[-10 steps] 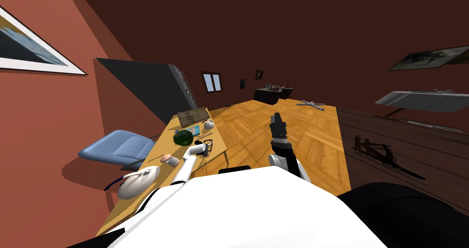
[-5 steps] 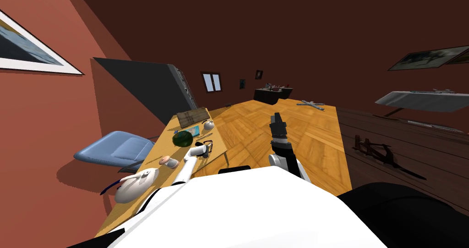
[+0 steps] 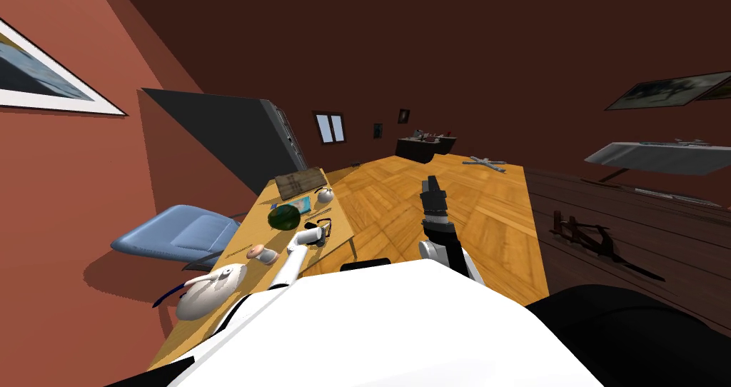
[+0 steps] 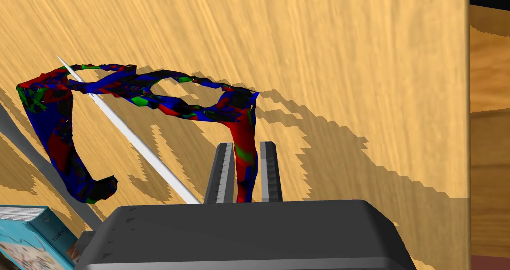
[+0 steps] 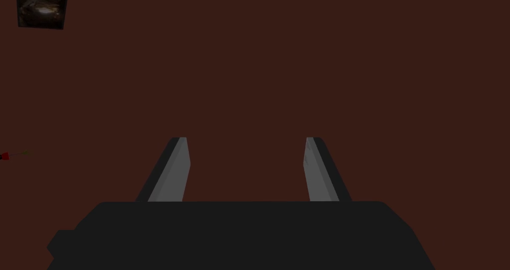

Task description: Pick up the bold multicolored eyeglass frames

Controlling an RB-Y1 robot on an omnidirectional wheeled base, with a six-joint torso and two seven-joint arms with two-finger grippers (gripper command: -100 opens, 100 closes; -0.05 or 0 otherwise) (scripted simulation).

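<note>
The eyeglass frames [image 4: 189, 111], mottled blue, red, green and black, lie on the light wooden desk [image 4: 348, 58]. My left gripper [image 4: 246, 145] is shut on one red temple arm, a finger pressing each side of it. The other temple arm curls toward my hand on the opposite side of the frames. From the head camera the glasses [image 3: 323, 225] are a small dark shape at the tip of my left gripper [image 3: 318, 234], near the desk's [image 3: 341, 215] floor-side edge. My right gripper [image 3: 430, 183] hangs over the floor, and its fingers [image 5: 174, 170] stand open and empty.
A thin pale rod [image 4: 129, 137] lies across the glasses, with a teal book [image 4: 30, 232] beside my hand. On the desk are a green round object [image 3: 284, 216], a small white pot [image 3: 325, 195], a brown board [image 3: 300, 181] and a white object [image 3: 207, 293]. A blue chair [image 3: 178, 233] stands beside it.
My left gripper's fingers have closed on the glasses' temple arm. The head view has drifted slightly; both arms stay where they were.
</note>
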